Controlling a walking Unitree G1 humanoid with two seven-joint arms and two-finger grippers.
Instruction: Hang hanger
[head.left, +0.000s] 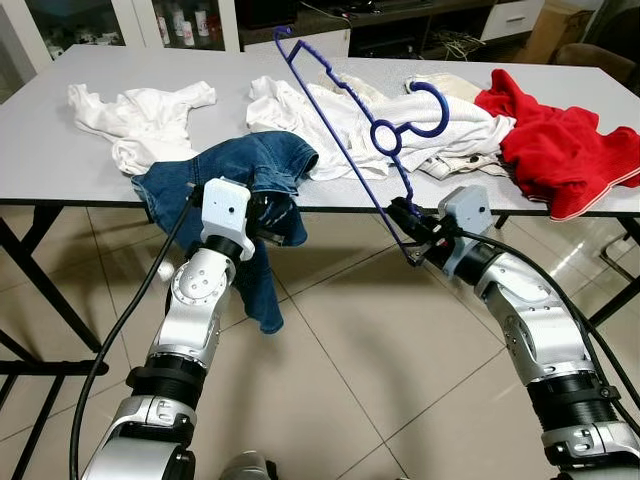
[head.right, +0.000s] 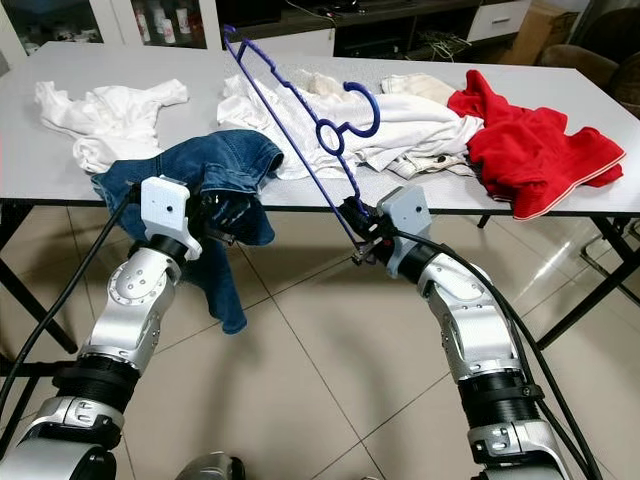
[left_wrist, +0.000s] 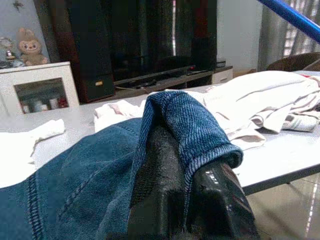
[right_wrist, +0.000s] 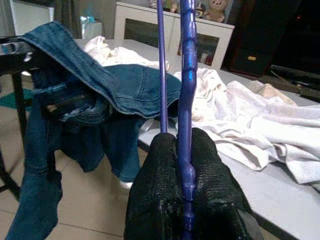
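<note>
A blue plastic hanger (head.left: 345, 130) slants up over the grey table (head.left: 60, 150), hook (head.left: 425, 112) above the white clothes. My right gripper (head.left: 405, 222) is shut on the hanger's lower corner, just off the table's front edge; in the right wrist view the fingers (right_wrist: 160, 200) pinch the blue bar (right_wrist: 186, 115). Blue jeans (head.left: 240, 175) hang over the table edge. My left gripper (head.left: 272, 215) is shut on a fold of the denim (left_wrist: 185, 125), which wraps over its black fingers (left_wrist: 220, 195).
A white shirt (head.left: 140, 115) lies at the table's left, a white pile (head.left: 440, 130) in the middle and a red garment (head.left: 560, 145) at the right. Black table legs (head.left: 40, 270) stand on the tiled floor. Cabinets (head.left: 180, 20) line the far wall.
</note>
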